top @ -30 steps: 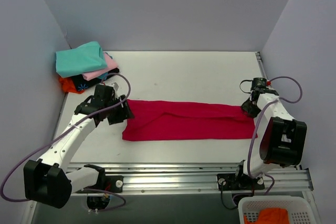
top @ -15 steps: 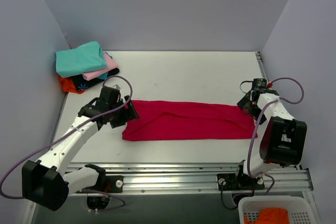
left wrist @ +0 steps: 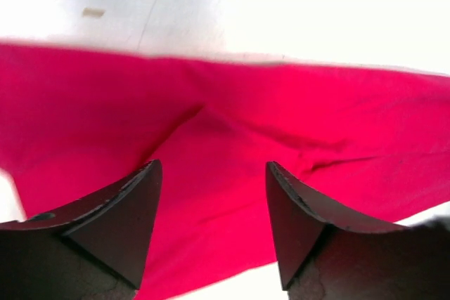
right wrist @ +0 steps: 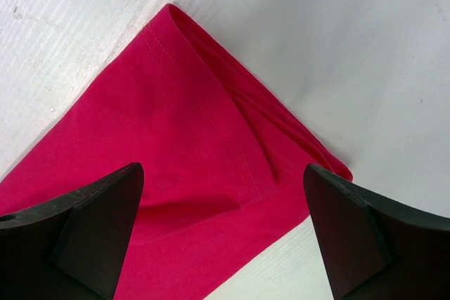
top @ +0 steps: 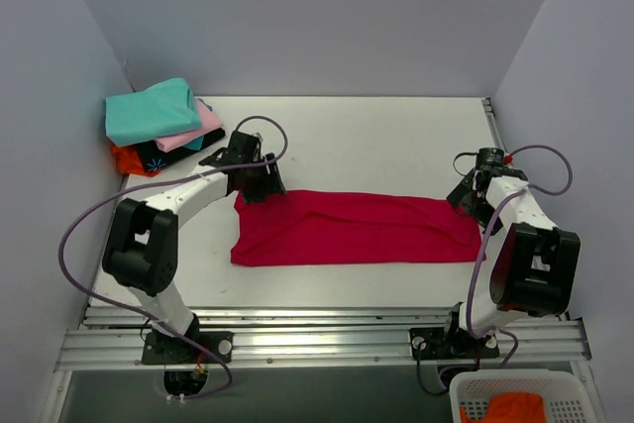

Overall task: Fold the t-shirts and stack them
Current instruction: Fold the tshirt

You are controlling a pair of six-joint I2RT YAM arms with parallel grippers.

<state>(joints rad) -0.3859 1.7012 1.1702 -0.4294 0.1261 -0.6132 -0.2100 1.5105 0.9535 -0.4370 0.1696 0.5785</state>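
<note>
Now: left gripper [left wrist: 211, 166] partly open above crimson t-shirt [top: 357, 228], nothing between fingers. Right gripper [right wrist: 223, 170] spread wide over shirt's end corner, empty.

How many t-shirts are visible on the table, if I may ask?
5: crimson shirt spread mid-table; teal shirt, pink shirt, black shirt and orange shirt piled in the far-left corner. More may hide in that pile.

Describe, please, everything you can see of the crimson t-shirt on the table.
The crimson t-shirt is soft plain cloth, folded into a long narrow band lying flat across the table, with creases and a stitched hem at its right end. The left gripper and right gripper hover open over its ends; neither grips it.
</note>
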